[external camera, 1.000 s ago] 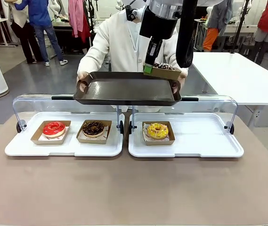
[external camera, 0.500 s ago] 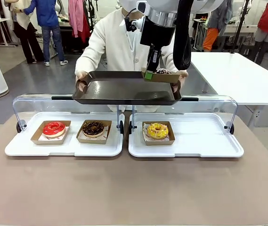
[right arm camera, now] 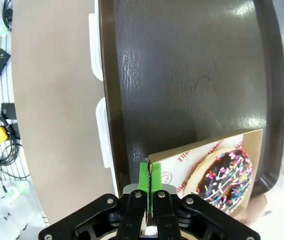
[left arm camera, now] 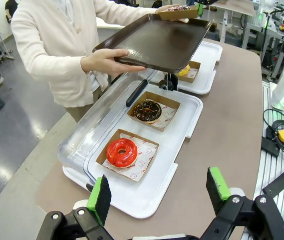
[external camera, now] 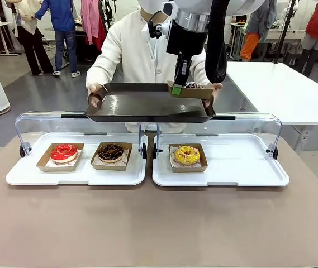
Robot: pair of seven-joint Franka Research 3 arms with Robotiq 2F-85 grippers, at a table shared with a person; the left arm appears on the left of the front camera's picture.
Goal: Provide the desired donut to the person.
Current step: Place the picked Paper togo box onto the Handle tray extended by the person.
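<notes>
Beige surface (external camera: 159, 223) carries two white display trays (external camera: 237, 164), and the yellow donut (external camera: 187, 154) lies below the right claw (external camera: 176, 88). That claw is clenched on the rim of the card box (external camera: 199, 92) holding the sprinkled donut (external camera: 193, 85). The box is lower than a second ago and is now just above a corner of the dark tray (external camera: 147, 106) held by the person (external camera: 136, 44). The left claw (left arm camera: 159, 189) hangs released, well away from the box.
</notes>
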